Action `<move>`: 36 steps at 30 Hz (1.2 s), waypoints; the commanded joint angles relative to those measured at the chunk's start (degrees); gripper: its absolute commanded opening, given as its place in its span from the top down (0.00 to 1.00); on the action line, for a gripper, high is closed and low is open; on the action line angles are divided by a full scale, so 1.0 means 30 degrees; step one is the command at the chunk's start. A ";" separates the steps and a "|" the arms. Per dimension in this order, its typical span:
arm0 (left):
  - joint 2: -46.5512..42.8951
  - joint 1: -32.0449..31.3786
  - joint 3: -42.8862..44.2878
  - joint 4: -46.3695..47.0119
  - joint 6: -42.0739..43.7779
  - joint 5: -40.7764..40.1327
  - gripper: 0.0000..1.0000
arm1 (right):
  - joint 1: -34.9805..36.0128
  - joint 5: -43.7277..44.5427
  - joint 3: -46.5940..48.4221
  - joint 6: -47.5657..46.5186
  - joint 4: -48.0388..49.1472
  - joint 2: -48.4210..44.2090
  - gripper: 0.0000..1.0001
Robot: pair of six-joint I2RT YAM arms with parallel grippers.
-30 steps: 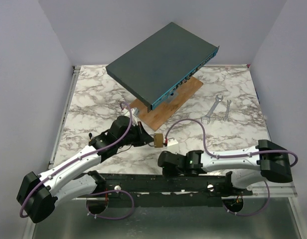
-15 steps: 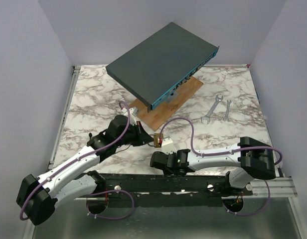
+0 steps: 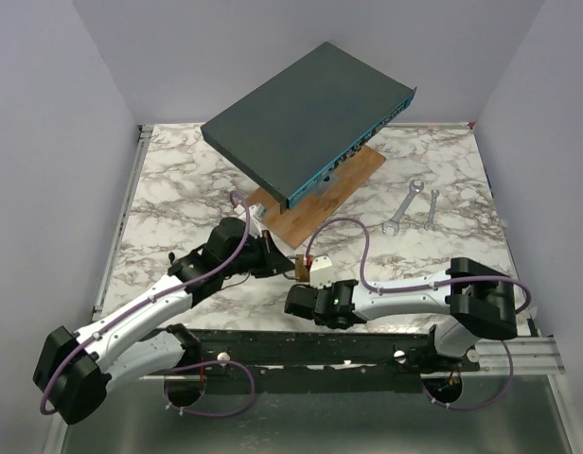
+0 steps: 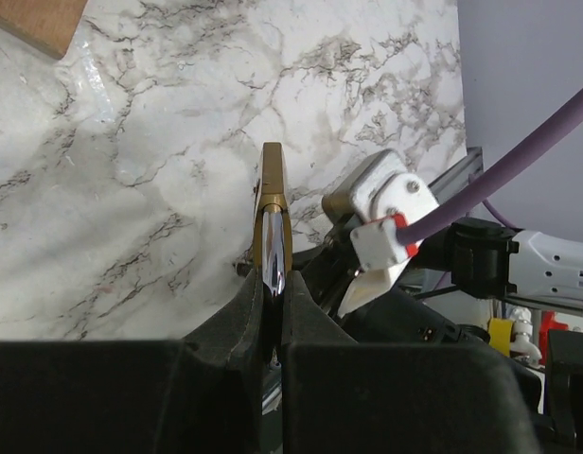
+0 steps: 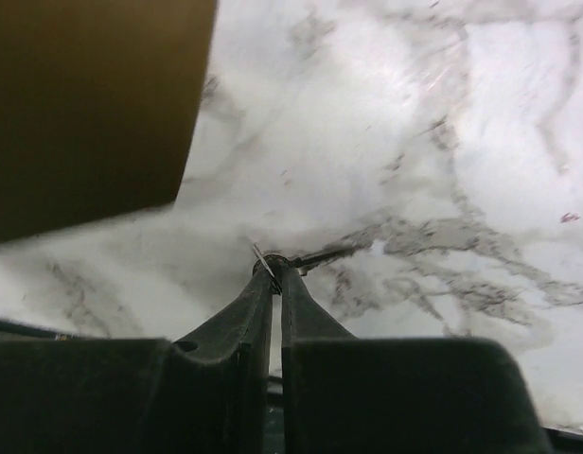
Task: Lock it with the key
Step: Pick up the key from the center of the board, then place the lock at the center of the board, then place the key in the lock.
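Observation:
A brass padlock (image 4: 273,203) stands edge-on well above the marble, and my left gripper (image 4: 273,288) is shut on its chrome shackle (image 4: 274,260). From above, the padlock (image 3: 299,267) sits just ahead of the left fingers. My right gripper (image 5: 274,274) is low on the marble below and right of the padlock, its fingertips pinched together on a thin metal key and its small ring (image 5: 269,263). The padlock's body is a blurred brown mass (image 5: 83,104) at the upper left of the right wrist view. The key is too small to make out in the top view, under the right gripper (image 3: 293,301).
A flat teal box (image 3: 306,118) leans on a wooden board (image 3: 315,203) behind the padlock. Two wrenches (image 3: 415,203) lie at the right. The right wrist's white connector and purple cable (image 4: 381,222) sit close beside the padlock. A metal rail (image 3: 367,350) runs along the table's near edge.
The right arm has swung left and in toward the padlock, dropped to the marble, and its jaws have closed on the key. The left arm and padlock have barely moved.

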 commanded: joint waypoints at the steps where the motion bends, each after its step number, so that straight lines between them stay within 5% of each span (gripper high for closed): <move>1: 0.1330 0.0106 0.0133 0.3420 -0.1384 0.1816 1.00 | -0.1467 0.1805 0.0048 0.0565 -0.0729 -0.0388 0.91; 17: 1.2111 -0.2728 0.3661 1.1621 -0.6326 0.0803 1.00 | -1.1028 0.1471 -0.1923 -0.1333 0.0720 -0.4585 0.99; 29: 1.6431 -0.3489 0.5645 1.2702 -0.7901 -0.0011 1.00 | -1.1344 0.1688 -0.0462 -0.1869 -0.0116 -0.4800 0.99; 36: 1.6865 -0.3507 0.4940 1.2692 -0.7755 -0.0376 0.75 | -1.1360 0.1089 -0.0793 -0.2122 0.0435 -0.5460 0.99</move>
